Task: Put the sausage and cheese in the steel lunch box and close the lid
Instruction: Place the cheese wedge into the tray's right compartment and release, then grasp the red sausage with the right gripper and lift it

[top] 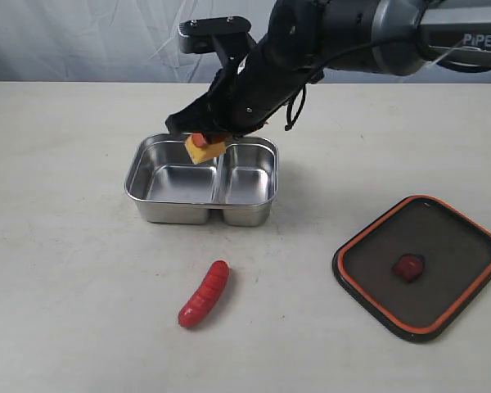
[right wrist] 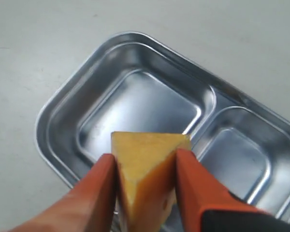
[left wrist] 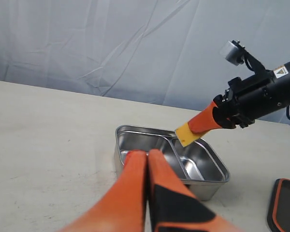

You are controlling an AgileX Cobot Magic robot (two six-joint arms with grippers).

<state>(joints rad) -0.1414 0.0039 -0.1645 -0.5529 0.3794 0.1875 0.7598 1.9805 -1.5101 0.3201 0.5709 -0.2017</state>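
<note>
My right gripper (top: pixel 204 145) is shut on the yellow cheese wedge (top: pixel 204 150), holding it just above the steel lunch box (top: pixel 147 196), over the divider near its back rim. In the right wrist view the cheese (right wrist: pixel 147 166) sits pinched between the orange fingers (right wrist: pixel 195 186), with the box's larger compartment (right wrist: pixel 135 108) below. The red sausage (top: pixel 204 293) lies on the table in front of the box. The dark lid (top: pixel 458 270) with orange rim lies at the right. My left gripper (left wrist: pixel 147 155) is shut and empty, pointing at the box (left wrist: pixel 203 186) from a distance.
The table is a plain pale surface with a wrinkled grey-blue backdrop behind it. The right arm (top: pixel 344 33) reaches across from the upper right over the box. Both box compartments hold nothing.
</note>
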